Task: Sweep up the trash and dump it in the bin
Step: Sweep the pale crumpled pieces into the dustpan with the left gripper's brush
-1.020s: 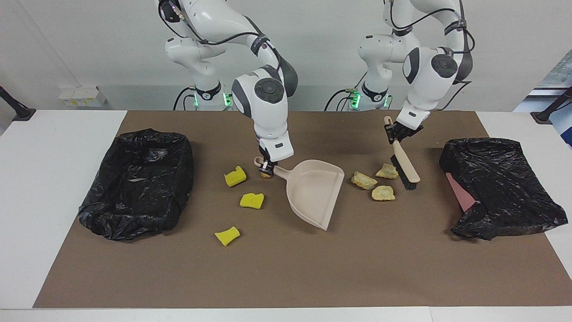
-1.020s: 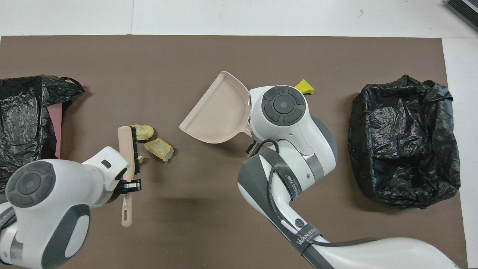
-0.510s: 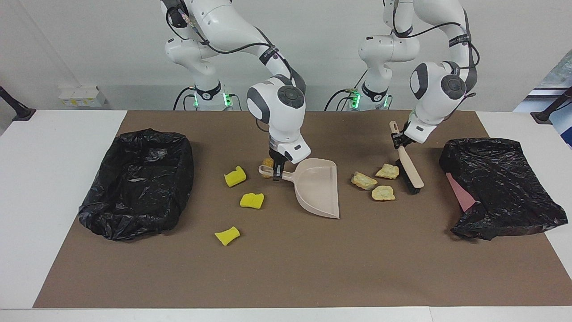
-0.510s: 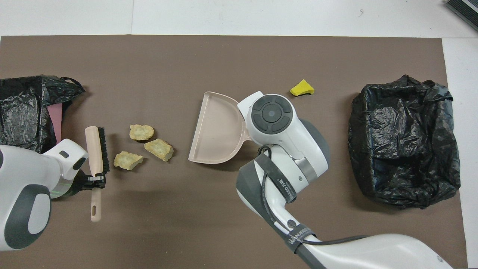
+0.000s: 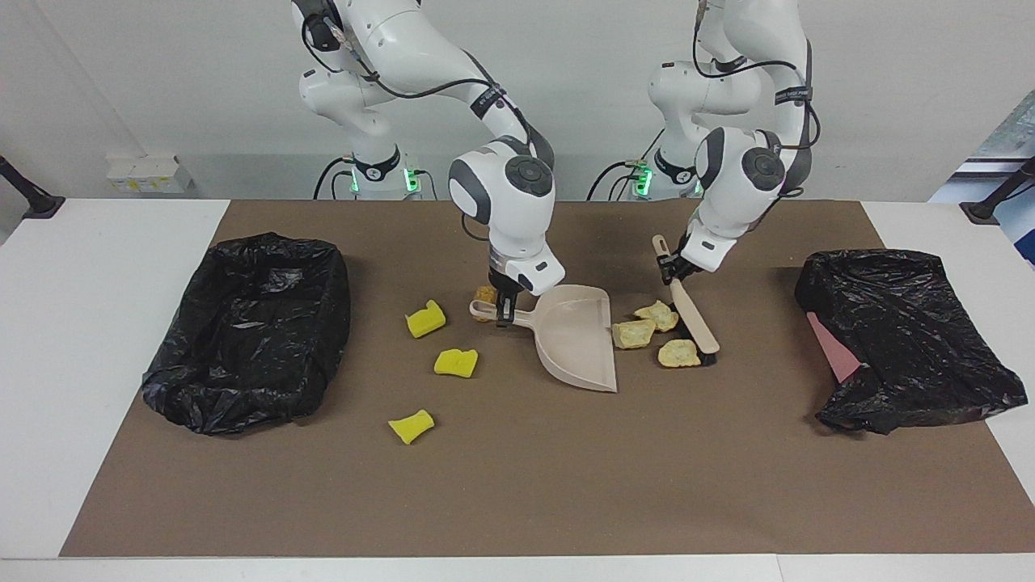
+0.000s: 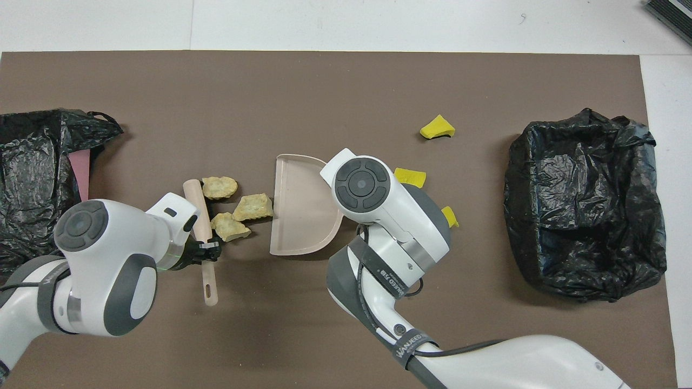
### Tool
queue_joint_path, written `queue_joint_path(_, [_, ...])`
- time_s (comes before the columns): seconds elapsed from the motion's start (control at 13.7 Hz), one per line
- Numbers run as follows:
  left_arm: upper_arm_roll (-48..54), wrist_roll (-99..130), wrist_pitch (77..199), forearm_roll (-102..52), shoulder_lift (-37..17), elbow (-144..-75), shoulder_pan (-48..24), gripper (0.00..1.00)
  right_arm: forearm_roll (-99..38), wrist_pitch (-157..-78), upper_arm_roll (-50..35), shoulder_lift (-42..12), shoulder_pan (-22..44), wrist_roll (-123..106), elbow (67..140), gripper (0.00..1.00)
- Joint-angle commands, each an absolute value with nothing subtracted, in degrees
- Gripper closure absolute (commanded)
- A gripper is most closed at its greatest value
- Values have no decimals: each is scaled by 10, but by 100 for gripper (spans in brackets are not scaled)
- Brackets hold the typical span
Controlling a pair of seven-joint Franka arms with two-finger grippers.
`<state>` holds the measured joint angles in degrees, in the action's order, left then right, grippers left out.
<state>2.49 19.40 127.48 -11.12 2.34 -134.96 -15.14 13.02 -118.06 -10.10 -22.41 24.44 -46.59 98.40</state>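
Fingers of the left hand are clamped on the handle of the brush, whose black bristles press against three tan lumps bunched right at the open lip of the dustpan. The right hand grips the dustpan's handle, the pan tilted with its lip on the brown mat that covers the bench. A brown nugget sits just beside that handle, nearer the robots. Three yellow chunks lie scattered between the dustpan and the black-lined bin at the right arm's end. Another black bag lies at the left arm's end.
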Motion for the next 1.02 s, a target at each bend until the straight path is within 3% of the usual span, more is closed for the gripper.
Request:
queue_joint_path(0.0, [21,192,1291,-143,-32,-1290,-198,100,145,-1186,-105,-220,242,-481,995,100])
queue_joint_path(0.36, [25,192,1311,-216,-41,-1258,-288,100,145,-1186,-105,-220,243,-480,995,100])
queue_joint_path(0.58, [22,193,1296,-217,-60,-1209,-282,100,145,-1183,-105,-220,243,-474,994,100])
queue_joint_path(0.95, [15,200,1238,-201,-32,-1175,-222,100,146,-1188,-105,-216,237,-483,991,100])
